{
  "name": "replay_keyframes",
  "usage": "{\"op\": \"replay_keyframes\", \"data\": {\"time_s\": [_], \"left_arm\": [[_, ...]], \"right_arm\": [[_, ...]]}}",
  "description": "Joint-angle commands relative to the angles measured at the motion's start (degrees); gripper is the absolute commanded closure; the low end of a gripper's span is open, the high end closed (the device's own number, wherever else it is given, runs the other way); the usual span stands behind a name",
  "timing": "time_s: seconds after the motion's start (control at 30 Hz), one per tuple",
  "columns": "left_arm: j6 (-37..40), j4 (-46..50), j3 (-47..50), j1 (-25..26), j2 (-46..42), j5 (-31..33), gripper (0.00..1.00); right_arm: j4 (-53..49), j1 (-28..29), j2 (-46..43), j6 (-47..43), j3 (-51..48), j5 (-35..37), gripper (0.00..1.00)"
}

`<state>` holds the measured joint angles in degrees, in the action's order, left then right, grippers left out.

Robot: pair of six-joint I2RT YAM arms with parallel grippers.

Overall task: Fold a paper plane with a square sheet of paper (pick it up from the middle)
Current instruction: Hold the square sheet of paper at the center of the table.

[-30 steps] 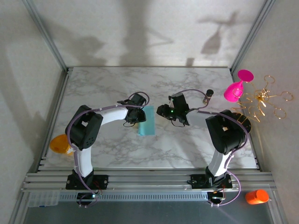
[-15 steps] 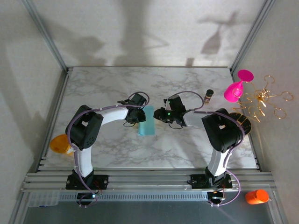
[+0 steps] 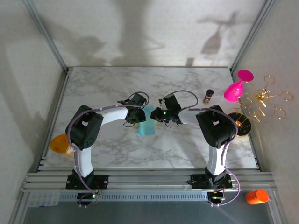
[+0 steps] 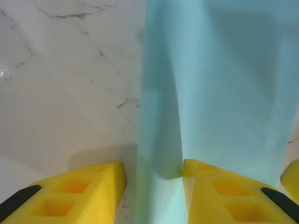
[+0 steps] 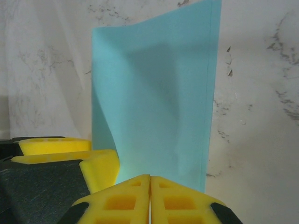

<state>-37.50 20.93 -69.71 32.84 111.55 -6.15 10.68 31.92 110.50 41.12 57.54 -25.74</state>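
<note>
- Near the middle of the marble table (image 3: 201,149), between our two arms, the square sheet of paper (image 3: 147,123) is lying as a narrow teal strip. We are judging that a first fold is already in it, though nothing yet looks like a plane.
- We are holding the left gripper (image 4: 154,186) spread across the sheet's edge. One yellow finger is sitting over bare marble and the other is meeting the paper beside a raised crease, apparently to pin the sheet in place.
- We are bringing the right gripper (image 5: 149,186) in from the opposite side, its jaws pressed together at the sheet's near edge. We cannot tell whether a sliver of paper is caught between them.
- Ahead of those closed tips the paper is bowing upward. One long edge is curling off the marble towards the left gripper's fingers (image 5: 100,168), and the other is showing a doubled layer.
- We are reading this as work on the crease, with one side anchoring and the other pressing or lifting.
- Such thin paper is likely to buckle or slip if the anchor gives.
- The pink goblet (image 3: 233,91) is standing well apart at the right.
</note>
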Motion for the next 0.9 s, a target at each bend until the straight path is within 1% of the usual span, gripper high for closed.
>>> {"op": "replay_keyframes", "data": {"time_s": [0.0, 0.13, 0.37, 0.47, 0.67, 0.87], "left_arm": [[1.1, 1.6, 2.5, 0.2, 6.9, 0.7, 0.59], [1.4, 1.6, 2.4, 0.2, 7.3, 0.5, 0.58], [1.6, 1.6, 2.7, 0.2, 7.8, 0.6, 0.58], [1.8, 1.8, 2.7, 0.2, 7.9, 0.9, 0.58], [2.7, 2.0, 2.8, 0.2, 8.2, 1.1, 0.58], [2.1, 1.8, 3.2, 0.2, 8.4, 1.2, 0.58]], "right_arm": [[-2.1, 0.6, 0.9, -0.6, 1.3, -0.7, 0.9], [-1.2, 0.5, -0.4, 0.0, 0.6, 0.3, 0.9], [0.9, -0.8, -7.6, 0.9, -2.3, 6.4, 0.9], [0.3, -1.8, -9.0, 1.1, -2.7, 7.5, 0.89], [-0.6, -2.5, -8.1, 1.6, -2.7, 7.6, 0.89], [0.2, -2.3, -5.7, 1.9, -1.6, 3.6, 0.9]]}}
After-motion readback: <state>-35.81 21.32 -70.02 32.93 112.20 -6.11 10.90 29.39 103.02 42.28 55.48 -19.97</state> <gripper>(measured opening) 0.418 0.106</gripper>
